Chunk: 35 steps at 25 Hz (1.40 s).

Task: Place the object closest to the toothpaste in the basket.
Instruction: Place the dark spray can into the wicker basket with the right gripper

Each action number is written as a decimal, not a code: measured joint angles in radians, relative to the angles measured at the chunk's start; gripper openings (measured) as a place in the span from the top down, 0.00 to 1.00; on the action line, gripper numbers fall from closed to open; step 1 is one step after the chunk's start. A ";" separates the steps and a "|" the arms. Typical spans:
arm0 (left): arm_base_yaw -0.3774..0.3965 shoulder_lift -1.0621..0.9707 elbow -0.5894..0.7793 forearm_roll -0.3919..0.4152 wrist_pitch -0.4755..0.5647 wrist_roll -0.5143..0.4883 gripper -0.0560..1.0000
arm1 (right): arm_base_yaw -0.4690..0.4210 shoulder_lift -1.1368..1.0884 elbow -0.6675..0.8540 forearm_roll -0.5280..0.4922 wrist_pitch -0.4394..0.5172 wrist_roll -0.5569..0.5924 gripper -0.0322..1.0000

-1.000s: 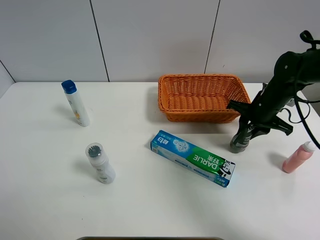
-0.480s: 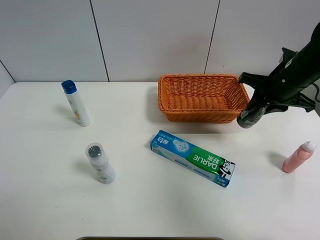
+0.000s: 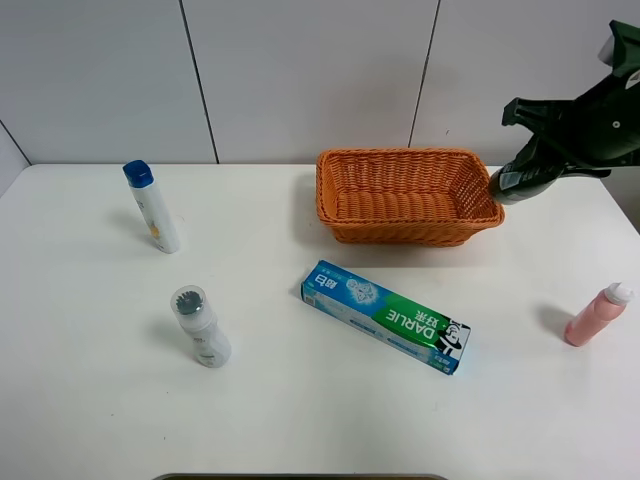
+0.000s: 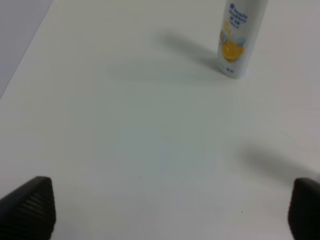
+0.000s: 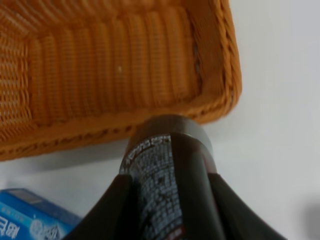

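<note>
While the left hand [image 4: 165, 210] is spread, a dark bottle [image 3: 511, 181] is pinched by the right hand [image 3: 533, 162] at the three o'clock rim of the basket [image 3: 400, 228].

A dark bottle [image 3: 510, 182] hangs tilted at the right end of the orange basket [image 3: 400, 230]

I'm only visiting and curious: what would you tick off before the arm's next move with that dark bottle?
1. Right gripper clamped on the dark bottle: ok.
2. Bottle clear of the table: ok.
3. Bottle above the wicker basket's inside: not ok, it hangs by the right rim.
4. Room inside the basket: ok.
5. Left gripper out of the way, open: ok.
</note>
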 joint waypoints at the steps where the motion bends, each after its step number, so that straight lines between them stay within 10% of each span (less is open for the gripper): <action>1: 0.000 0.000 0.000 0.000 0.000 0.000 0.06 | 0.000 0.001 -0.007 0.000 -0.016 -0.017 0.63; 35: 0.000 0.000 0.000 0.000 0.000 0.000 0.06 | 0.102 0.608 -0.418 0.007 -0.064 -0.167 0.64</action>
